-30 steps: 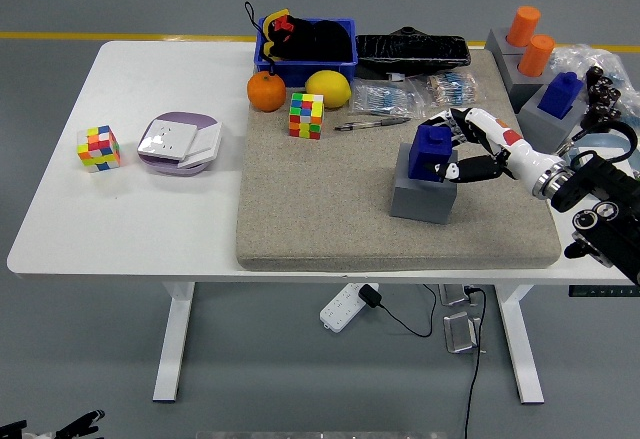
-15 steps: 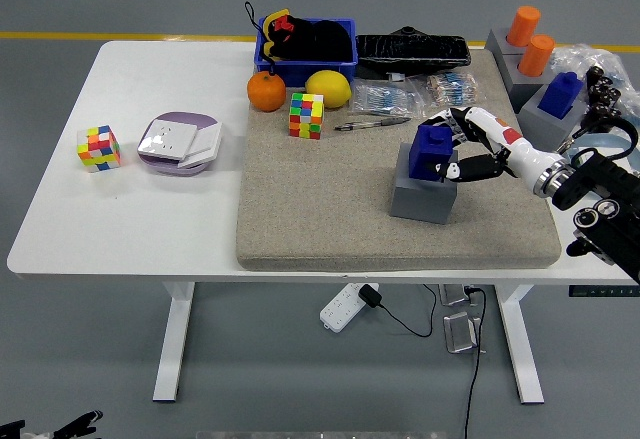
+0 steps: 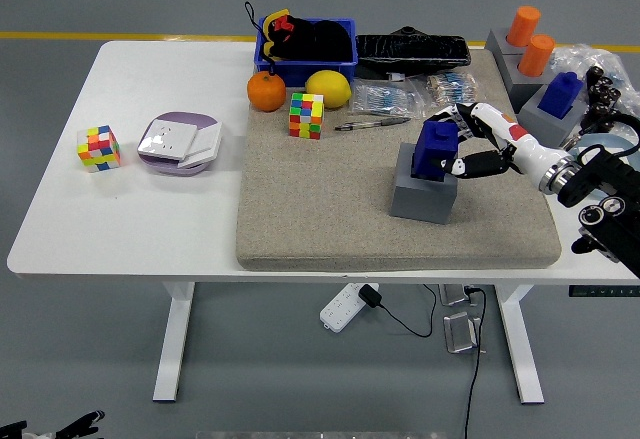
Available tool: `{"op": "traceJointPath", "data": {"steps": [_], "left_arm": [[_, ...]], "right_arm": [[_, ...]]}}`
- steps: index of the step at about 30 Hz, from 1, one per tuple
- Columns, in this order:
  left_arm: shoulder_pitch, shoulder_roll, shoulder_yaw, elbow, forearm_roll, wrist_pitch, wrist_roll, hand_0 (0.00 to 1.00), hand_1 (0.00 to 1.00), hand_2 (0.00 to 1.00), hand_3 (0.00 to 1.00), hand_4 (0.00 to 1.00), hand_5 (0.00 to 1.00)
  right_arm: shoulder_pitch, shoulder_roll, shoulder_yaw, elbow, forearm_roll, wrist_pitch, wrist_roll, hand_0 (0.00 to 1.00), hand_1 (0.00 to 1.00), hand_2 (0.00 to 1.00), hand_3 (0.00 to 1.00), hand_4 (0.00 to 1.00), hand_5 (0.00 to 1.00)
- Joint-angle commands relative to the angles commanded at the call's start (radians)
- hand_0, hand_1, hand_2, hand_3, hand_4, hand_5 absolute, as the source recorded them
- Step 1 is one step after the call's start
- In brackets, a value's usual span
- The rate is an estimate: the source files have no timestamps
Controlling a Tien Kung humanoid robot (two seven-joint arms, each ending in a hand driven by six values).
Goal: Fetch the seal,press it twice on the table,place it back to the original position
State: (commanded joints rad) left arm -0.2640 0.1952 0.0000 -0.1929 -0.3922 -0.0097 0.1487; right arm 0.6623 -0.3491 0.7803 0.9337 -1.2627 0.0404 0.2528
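Item: blue seal [image 3: 436,149], seated upright on a grey block [image 3: 422,194], right of centre on the beige mat [image 3: 330,219] that covers the right half of the desk [image 3: 150,219].

Right hand [image 3: 478,145]: enters from the desk's right edge, fingers curled round the seal's right side, thumb below and the others above. It appears to be gripping the seal, which seems at most barely raised from the block. Left hand: partly in view at the bottom left corner.

Step in hand, as judged: placing the seal back on its block. To do it well, lower straight down so the block is not dragged or tipped, keep the seal upright, then let go once it rests steadily on the block.

Neighbours: pen [image 3: 372,123] just behind the block; colour cube [image 3: 306,115], lemon [image 3: 327,88] and orange [image 3: 266,91] toward the mat's back left corner. All stand apart from the likely path.
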Motion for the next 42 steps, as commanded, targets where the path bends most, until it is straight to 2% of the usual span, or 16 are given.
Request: {"op": "traceJointPath", "data": {"steps": [42], "left_arm": [[0.000, -0.005, 0.000, 0.002, -0.006, -0.001, -0.001, 0.814, 0.791, 0.768, 0.804, 0.695, 0.425]], "right_arm": [[-0.001, 0.021, -0.016, -0.016, 0.003, -0.007, 0.000, 0.558, 0.437, 0.450, 0.468, 0.689, 0.002]]}}
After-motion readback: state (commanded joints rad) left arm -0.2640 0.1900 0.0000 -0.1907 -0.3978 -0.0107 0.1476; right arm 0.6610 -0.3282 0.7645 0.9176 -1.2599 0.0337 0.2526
